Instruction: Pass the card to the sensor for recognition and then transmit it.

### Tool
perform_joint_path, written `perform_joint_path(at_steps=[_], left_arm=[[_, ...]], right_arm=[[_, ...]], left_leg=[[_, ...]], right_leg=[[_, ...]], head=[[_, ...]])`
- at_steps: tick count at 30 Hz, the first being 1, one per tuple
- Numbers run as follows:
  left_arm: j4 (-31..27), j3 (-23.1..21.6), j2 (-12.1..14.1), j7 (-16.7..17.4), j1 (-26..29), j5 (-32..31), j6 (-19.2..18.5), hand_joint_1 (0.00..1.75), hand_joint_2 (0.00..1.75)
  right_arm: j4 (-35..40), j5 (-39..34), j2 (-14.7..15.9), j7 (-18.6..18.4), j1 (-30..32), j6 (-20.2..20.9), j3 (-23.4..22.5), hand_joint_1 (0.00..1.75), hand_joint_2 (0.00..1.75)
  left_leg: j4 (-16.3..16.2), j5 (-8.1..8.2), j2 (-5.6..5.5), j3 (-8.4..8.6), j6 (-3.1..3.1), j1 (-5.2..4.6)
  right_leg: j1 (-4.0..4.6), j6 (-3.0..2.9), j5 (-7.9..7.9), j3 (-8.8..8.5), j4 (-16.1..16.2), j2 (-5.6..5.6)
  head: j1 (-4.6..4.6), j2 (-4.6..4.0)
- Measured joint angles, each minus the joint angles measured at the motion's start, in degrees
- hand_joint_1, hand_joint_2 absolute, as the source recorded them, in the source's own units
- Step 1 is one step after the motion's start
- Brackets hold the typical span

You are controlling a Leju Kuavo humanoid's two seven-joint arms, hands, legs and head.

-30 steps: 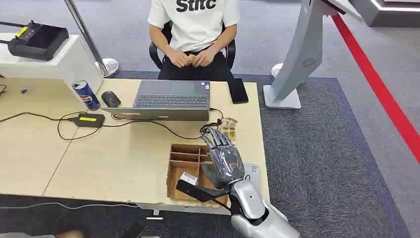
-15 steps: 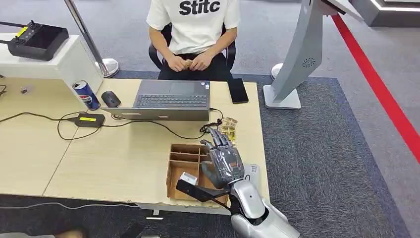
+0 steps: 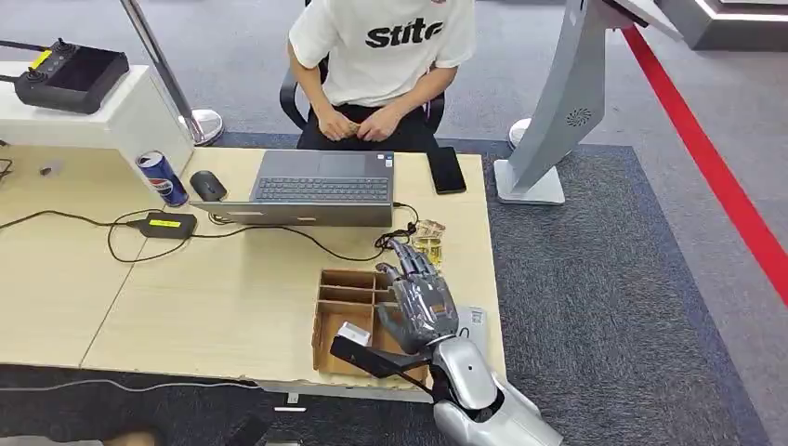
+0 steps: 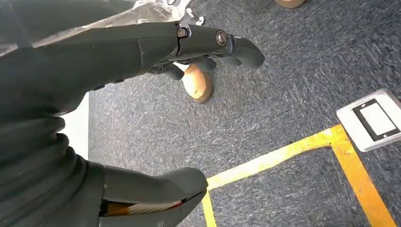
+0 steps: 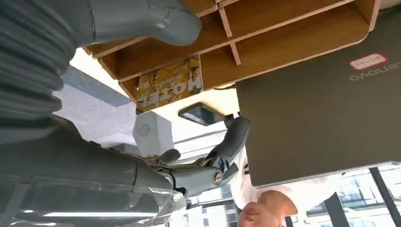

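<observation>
Barely budging with the right hand above the wooden organizer, fingers spread, gripping zilch. Same with the dangling left hand: loose, empty. Still leaving the card just past the fingertips, untouched. Only leaning sideways over at the person. No pickup yet, probably.

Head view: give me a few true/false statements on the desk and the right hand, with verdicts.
1. The right hand hovers over the brown wooden compartment tray. True.
2. The grey laptop is closed. False: it is open, keyboard showing.
3. The blue soda can stands upright beside the black mouse. True.
4. The black phone lies inside the tray. False: it lies on the desk by the laptop.
</observation>
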State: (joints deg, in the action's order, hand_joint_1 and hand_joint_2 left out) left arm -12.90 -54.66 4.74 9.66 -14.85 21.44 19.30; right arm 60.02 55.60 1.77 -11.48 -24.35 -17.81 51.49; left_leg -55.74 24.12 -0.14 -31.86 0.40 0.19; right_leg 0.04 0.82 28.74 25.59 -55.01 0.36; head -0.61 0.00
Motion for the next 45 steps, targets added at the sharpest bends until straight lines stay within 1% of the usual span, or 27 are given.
perform_joint_path(at_steps=[3, 9, 10, 18, 24, 25, 29, 30, 31, 34, 36, 37, 40, 42, 44, 45], left_arm=[[0.0, 0.0, 0.0, 0.0, 0.0, 0.0, 0.0, 0.0, 1.75], [0.0, 0.07, 0.0, -0.02, 0.01, -0.18, 0.0, 0.0, 1.75], [0.0, 0.09, 0.0, -0.02, 0.01, -0.2, 0.0, 0.0, 1.75], [0.02, 0.22, 0.0, -0.02, 0.03, -0.35, 0.0, 0.0, 1.75], [0.0, 0.44, 0.0, -0.02, 0.04, -0.52, 0.0, 0.0, 1.75], [0.0, 0.46, 0.0, -0.04, 0.04, -0.52, 0.0, 0.0, 1.75], [0.0, 0.48, 0.0, -0.09, 0.05, -0.55, 0.0, 0.0, 1.75], [0.02, 0.48, 0.0, -0.09, 0.04, -0.59, 0.0, 0.0, 1.75], [0.02, 0.48, 0.0, -0.11, 0.05, -0.7, 0.0, 0.0, 1.75], [0.02, 0.52, 0.0, -0.11, 0.06, -0.74, 0.0, 0.0, 1.75], [0.02, 0.52, 0.0, -0.11, 0.07, -0.81, 0.0, 0.0, 1.75], [0.02, 0.52, 0.0, -0.11, 0.06, -0.85, 0.0, 0.0, 1.75], [0.02, 0.55, 0.0, -0.11, 0.07, -0.85, 0.0, 0.0, 1.75], [0.02, 0.55, 0.0, -0.11, 0.07, -0.85, 0.0, 0.0, 1.75], [0.02, 0.55, 0.02, -0.11, 0.07, -0.87, 0.0, 0.0, 1.75], [0.02, 0.55, 0.0, -0.11, 0.07, -0.88, 0.0, 0.0, 1.75]], right_arm=[[0.0, -0.11, 0.04, -0.17, 0.0, 0.07, 0.0, 0.58, 1.75], [0.02, -0.13, 0.31, -0.35, 0.01, 0.22, 0.0, 0.51, 1.75], [0.02, -0.13, 0.39, -0.35, 0.01, 0.24, 0.0, 0.54, 1.75], [0.31, 0.0, 0.92, -0.85, 0.01, 0.72, -0.02, 0.52, 1.75], [0.61, 0.02, 1.55, -1.31, 0.03, 1.12, -0.07, 0.56, 1.75], [0.63, 0.02, 1.66, -1.31, 0.03, 1.16, -0.07, 0.59, 1.75], [0.96, 0.04, 1.97, -1.35, 0.03, 1.27, -0.09, 0.58, 1.75], [0.98, 0.04, 2.03, -1.35, 0.03, 1.35, -0.09, 0.59, 1.75], [1.07, 0.09, 2.12, -1.4, 0.05, 1.44, -0.09, 0.65, 1.75], [1.27, 0.13, 2.32, -1.53, 0.06, 1.53, -0.11, 0.65, 1.75], [1.42, 0.13, 2.4, -1.53, 0.06, 1.57, -0.11, 0.73, 1.75], [1.42, 0.13, 2.42, -1.55, 0.06, 1.57, -0.11, 0.68, 1.75], [1.44, 0.13, 2.47, -1.55, 0.06, 1.6, -0.11, 0.68, 1.75], [1.49, 0.13, 2.54, -1.55, 0.06, 1.62, -0.11, 0.72, 1.75], [1.66, 0.13, 2.65, -1.55, 0.06, 1.71, -0.11, 0.68, 1.75], [1.7, 0.13, 2.69, -1.55, 0.06, 1.71, -0.11, 0.7, 1.75]], left_leg=[[0.0, 0.0, 0.0, 0.0, 0.0, 0.0], [0.0, 0.0, 0.0, 0.0, 0.0, 0.0], [0.0, 0.0, 0.0, 0.0, 0.0, 0.0], [0.0, 0.0, 0.0, 0.0, 0.0, 0.0], [0.0, 0.0, 0.0, 0.0, 0.0, 0.0], [0.0, 0.0, 0.0, 0.0, 0.0, 0.0], [0.0, 0.0, 0.0, 0.0, 0.0, 0.0], [0.0, 0.0, 0.0, 0.0, 0.0, 0.0], [0.0, 0.0, 0.0, 0.0, 0.0, 0.0], [0.0, 0.0, 0.0, 0.0, 0.0, 0.0], [0.0, 0.0, 0.0, 0.0, 0.0, 0.0], [0.0, 0.0, 0.0, 0.0, 0.0, 0.0], [0.0, 0.0, 0.0, 0.0, 0.0, 0.0], [0.0, 0.0, 0.0, 0.0, 0.0, 0.0], [0.0, 0.0, 0.0, 0.0, 0.0, 0.0], [0.0, 0.0, 0.0, 0.0, 0.0, 0.0]], right_leg=[[0.0, 0.0, 0.0, 0.0, 0.0, 0.0], [0.0, 0.0, 0.0, 0.0, 0.0, 0.0], [0.0, 0.0, 0.0, 0.0, 0.0, 0.0], [0.0, 0.0, 0.0, 0.0, 0.0, 0.0], [0.0, 0.0, 0.0, 0.0, 0.0, 0.0], [0.0, 0.0, 0.0, 0.0, 0.0, 0.0], [0.0, 0.0, 0.0, 0.0, 0.0, 0.0], [0.0, 0.0, 0.0, 0.0, 0.0, 0.0], [0.0, 0.0, 0.0, 0.0, 0.0, 0.0], [0.0, 0.0, 0.0, 0.0, 0.0, 0.0], [0.0, 0.0, 0.0, 0.0, 0.0, 0.0], [0.0, 0.0, 0.0, 0.0, 0.0, 0.0], [0.0, 0.0, 0.0, 0.0, 0.0, 0.0], [0.0, 0.0, 0.0, 0.0, 0.0, 0.0], [0.0, 0.0, 0.0, 0.0, 0.0, 0.0], [0.0, 0.0, 0.0, 0.0, 0.0, 0.0]], head=[[0.0, 0.0], [0.0, 0.0], [0.0, 0.0], [0.0, 0.0], [0.0, 0.0], [0.02, 0.0], [0.0, 0.0], [0.0, 0.0], [0.0, 0.0], [0.0, 0.0], [0.0, 0.0], [0.02, 0.0], [0.02, 0.0], [0.02, 0.0], [0.02, 0.0], [0.0, 0.0]])
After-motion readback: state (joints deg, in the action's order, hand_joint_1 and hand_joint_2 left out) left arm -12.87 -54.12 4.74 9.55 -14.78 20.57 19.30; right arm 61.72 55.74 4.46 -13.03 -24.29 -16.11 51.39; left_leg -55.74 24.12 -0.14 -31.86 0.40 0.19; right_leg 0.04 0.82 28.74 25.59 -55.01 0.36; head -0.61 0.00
